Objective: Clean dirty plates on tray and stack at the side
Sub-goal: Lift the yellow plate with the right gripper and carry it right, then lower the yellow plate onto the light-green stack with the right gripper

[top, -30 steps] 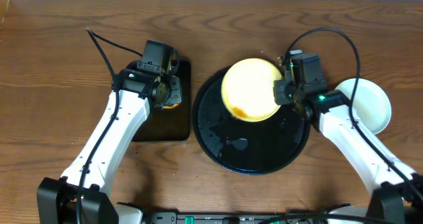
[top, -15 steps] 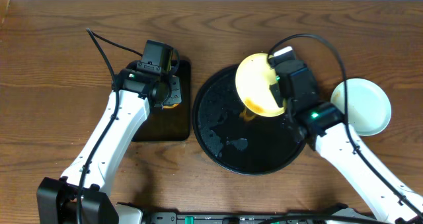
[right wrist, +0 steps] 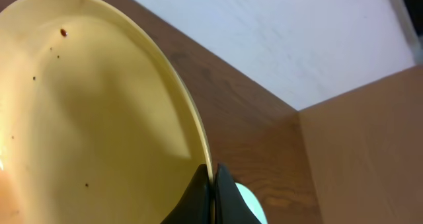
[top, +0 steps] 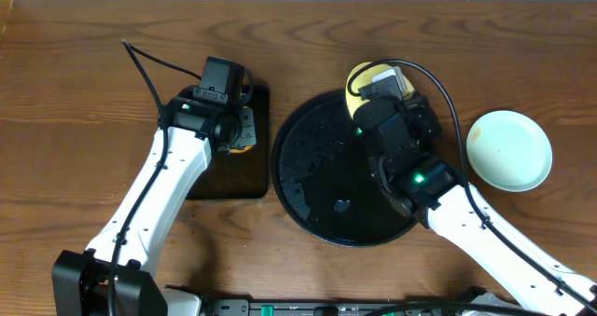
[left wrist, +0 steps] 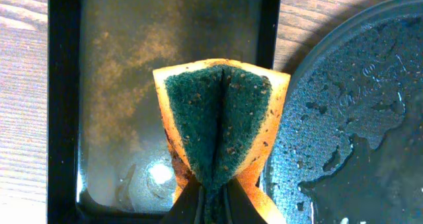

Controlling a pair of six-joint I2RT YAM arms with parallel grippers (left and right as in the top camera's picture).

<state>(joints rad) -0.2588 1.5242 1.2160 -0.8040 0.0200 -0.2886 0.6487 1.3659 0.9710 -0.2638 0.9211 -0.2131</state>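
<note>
Pinches the pale yellow plate (right wrist: 99, 118) by its rim in the right claw (right wrist: 211, 184), closed tight. Holds it tipped almost on edge over the black tray (top: 308, 167), upper centre of the overhead frame, probably to offer its face for wiping. Shows a few small brown specks there. Clamps a folded sponge (left wrist: 221, 118) in the left claw (left wrist: 211, 201) over the rectangular tray (left wrist: 63, 85), left of centre, likely ready to scrub.
</note>
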